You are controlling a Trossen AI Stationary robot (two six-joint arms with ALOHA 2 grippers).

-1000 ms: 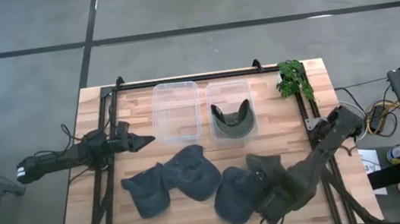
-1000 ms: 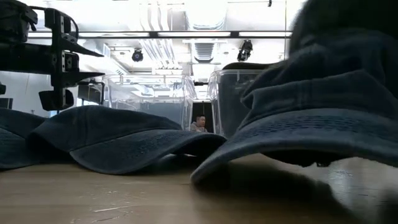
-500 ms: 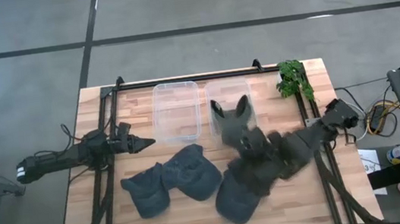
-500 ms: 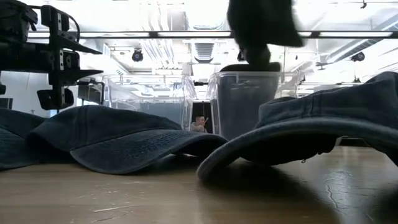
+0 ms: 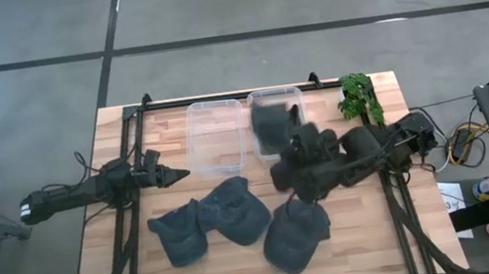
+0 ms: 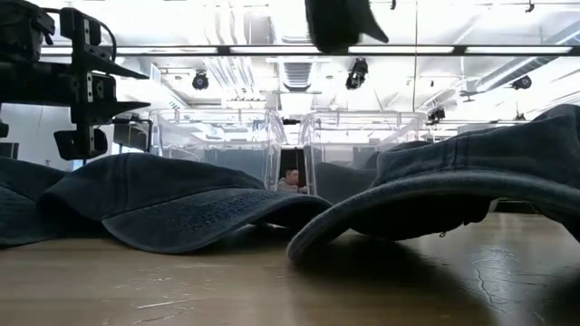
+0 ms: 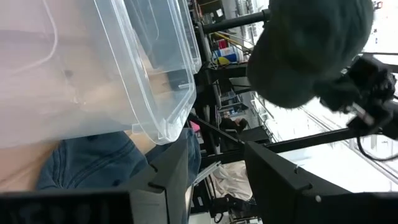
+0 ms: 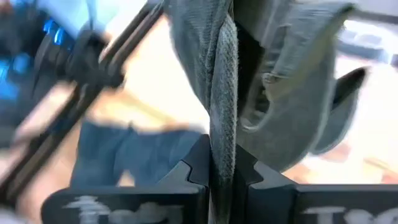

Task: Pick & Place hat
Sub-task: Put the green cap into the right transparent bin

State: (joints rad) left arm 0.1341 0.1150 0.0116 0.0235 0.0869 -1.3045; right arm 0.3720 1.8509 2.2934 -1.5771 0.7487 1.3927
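While carried high over the right-hand bin [image 5: 276, 114], hat [image 5: 273, 126] pinched by its fabric in right gripper [image 8: 222, 163] — fingers [image 8: 186, 173] pressed together on a fold of cloth, seen edge-on in right wrist view. Held aloft prob. to clear the bin's rim before a drop; judged mid-transport, release not yet made. Hung limp from the grip, crown and brim sagging, so likely to flop and shift on release — best let go well inside the walls. Looked dark grey-green, soft washed cotton w/ visible stitching along the brim edge; in low view only its underside [image 6: 337, 22] showed at the top, well above the table [image 5: 240, 250].

Left gripper [image 5: 174, 174] parked at table's left side, near left-hand bin [image 5: 216, 136], off the work — pointed toward the bins; fingers spread apart w/ nothing between them per left wrist view. Kept clear presumably to leave the right arm room.

Three more denim-blue hats [image 5: 226, 216] lay on the wood nearer the front edge, two overlapping at left, one [image 5: 296, 235] just below the right arm. Green plant sprig [image 5: 357, 95] at the back right corner.
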